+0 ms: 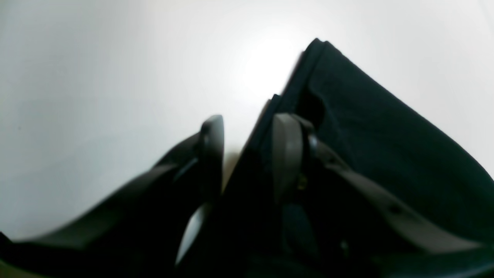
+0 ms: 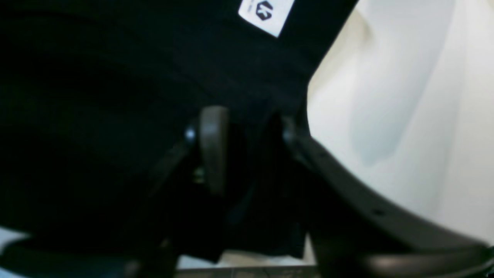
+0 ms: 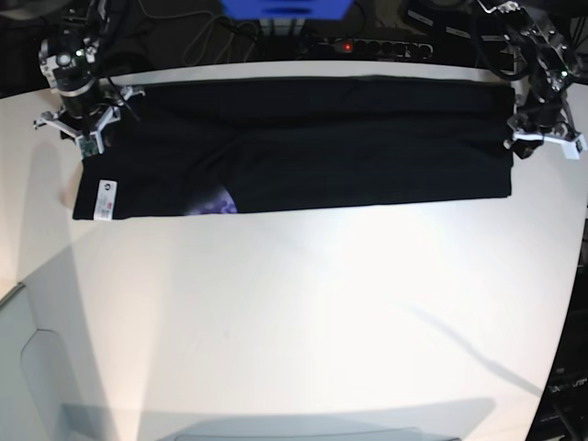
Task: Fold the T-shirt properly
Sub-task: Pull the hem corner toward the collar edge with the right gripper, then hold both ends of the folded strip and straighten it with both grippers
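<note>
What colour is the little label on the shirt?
White with a dark logo, on the black T-shirt; the label shows best in the right wrist view.

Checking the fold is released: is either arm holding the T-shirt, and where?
Left fingers stand apart astride the T-shirt's folded edge, not pinching. Right fingers are also apart over the end with the label; a hold there cannot be told.

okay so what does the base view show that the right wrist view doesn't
Only the base view shows the whole T-shirt laid out as a long band across the far side of the white table, a purple patch of print at its near edge, and the left gripper at the far end. Only the right wrist view shows the right gripper close up, its fingers apart over the black cloth. Both show the shirt, the table and the small white label.
</note>
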